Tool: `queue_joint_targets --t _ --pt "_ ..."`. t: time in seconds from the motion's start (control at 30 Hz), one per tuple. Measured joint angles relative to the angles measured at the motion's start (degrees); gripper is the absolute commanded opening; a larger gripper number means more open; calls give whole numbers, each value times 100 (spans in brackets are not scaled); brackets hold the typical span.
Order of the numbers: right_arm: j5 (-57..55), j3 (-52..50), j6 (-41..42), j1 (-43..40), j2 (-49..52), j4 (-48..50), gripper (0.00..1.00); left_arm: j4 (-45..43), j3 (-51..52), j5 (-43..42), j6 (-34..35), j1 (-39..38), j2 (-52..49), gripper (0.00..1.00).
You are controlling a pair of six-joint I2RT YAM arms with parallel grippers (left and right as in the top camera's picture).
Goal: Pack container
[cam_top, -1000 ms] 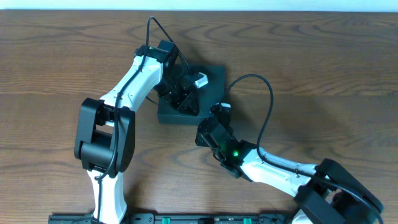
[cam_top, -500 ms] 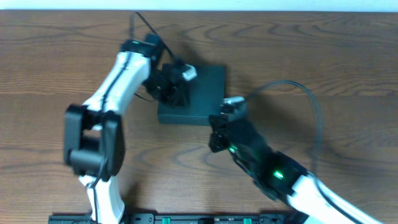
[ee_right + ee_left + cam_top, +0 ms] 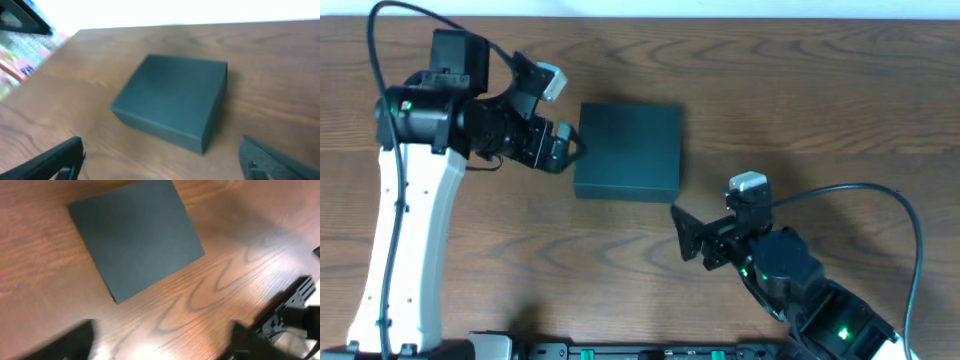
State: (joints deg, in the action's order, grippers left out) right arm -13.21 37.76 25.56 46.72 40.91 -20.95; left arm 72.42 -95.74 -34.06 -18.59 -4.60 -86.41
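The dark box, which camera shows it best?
The right wrist view: the container sits whole and closed, with lid and two side walls visible. Overhead and left wrist views show mostly its flat top.

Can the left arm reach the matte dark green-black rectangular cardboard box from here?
Probably yes: the left gripper hangs open close beside the closed box, only bare wooden table between them.

Container [image 3: 628, 152] interior hidden; fingers [image 3: 67, 342] blurred, cropped in wrist views

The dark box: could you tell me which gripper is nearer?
Left. The left gripper is just left of the box; the right gripper is farther, off its near right corner.
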Motion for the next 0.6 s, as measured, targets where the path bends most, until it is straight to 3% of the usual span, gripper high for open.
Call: queue_joint_targets --t 0.37,0.6 --pt "81 0 -20 0 295 -1274 99 26 0 129 358 0 28 95" --pt "83 -2 -20 0 597 -1521 99 26 0 131 361 0 26 95"
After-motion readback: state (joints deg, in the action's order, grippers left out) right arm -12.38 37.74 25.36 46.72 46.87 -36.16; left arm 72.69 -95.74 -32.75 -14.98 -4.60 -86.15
